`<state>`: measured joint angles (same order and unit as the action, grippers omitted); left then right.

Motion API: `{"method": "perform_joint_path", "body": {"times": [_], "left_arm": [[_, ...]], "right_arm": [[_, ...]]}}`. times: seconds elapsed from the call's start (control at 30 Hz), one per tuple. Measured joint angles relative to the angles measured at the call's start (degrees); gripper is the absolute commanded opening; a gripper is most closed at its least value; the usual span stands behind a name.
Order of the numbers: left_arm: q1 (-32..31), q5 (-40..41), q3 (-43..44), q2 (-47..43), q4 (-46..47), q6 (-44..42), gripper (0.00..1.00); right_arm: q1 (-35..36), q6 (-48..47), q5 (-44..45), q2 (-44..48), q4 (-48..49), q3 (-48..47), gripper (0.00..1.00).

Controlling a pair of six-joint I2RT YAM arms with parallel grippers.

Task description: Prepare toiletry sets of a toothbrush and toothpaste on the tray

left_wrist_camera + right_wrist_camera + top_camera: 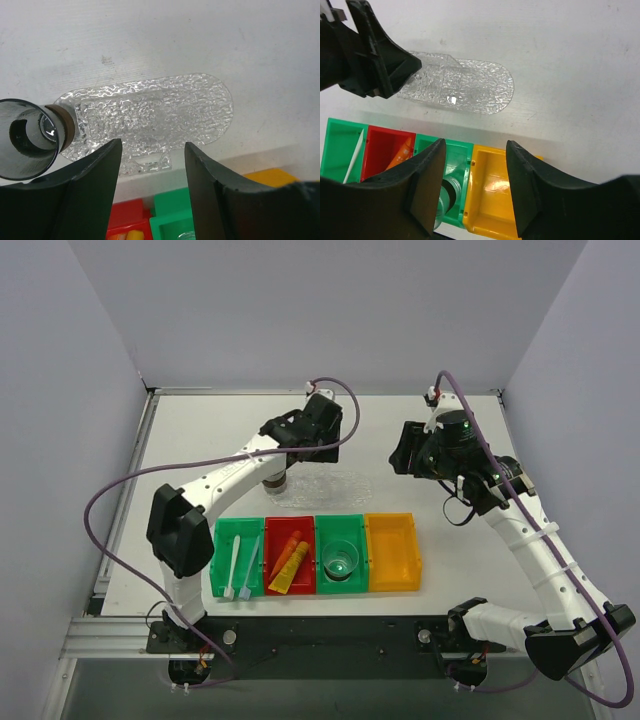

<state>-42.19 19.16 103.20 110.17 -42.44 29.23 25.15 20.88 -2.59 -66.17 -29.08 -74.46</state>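
Observation:
A white toothbrush (232,562) and a pale blue toothbrush (248,560) lie in the left green bin (222,540). An orange tube (291,550) and a yellow-orange tube (291,573) lie in the red bin (277,528). The transparent bumpy tray (335,486) lies behind the bins and also shows in the left wrist view (160,107) and the right wrist view (470,90). My left gripper (152,145) is open and empty above the tray's middle. My right gripper (475,145) is open and empty, raised to the right of the tray.
A clear round cup with a brown band (30,137) stands at the tray's left end, beside my left fingers. Another clear cup (340,558) sits in the second green bin (340,526). An orange bin (393,552) is at the row's right end.

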Motion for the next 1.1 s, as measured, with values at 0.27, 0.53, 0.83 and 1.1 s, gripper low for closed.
{"method": "perform_joint_path", "body": {"times": [0.27,0.53,0.83,1.1], "left_arm": [[3.7,-4.7,-10.5,-13.4,5.2,0.2,0.69],[12.2,-7.7,-16.8,-23.7,6.2,0.4,0.70],[16.4,-9.0,-19.3,-29.4,6.0,-0.1,0.70],[16.5,-9.9,-23.1,-30.8,5.2,0.3,0.70]], "right_arm": [[1.7,-4.1,-8.5,-1.8,-1.5,0.6,0.34],[11.5,-8.0,-13.5,-5.9,-1.7,6.5,0.26],[16.1,-9.7,-16.7,-9.7,0.2,12.9,0.25],[19.3,-11.1,-16.6,-10.0,2.1,14.6,0.25]]}}
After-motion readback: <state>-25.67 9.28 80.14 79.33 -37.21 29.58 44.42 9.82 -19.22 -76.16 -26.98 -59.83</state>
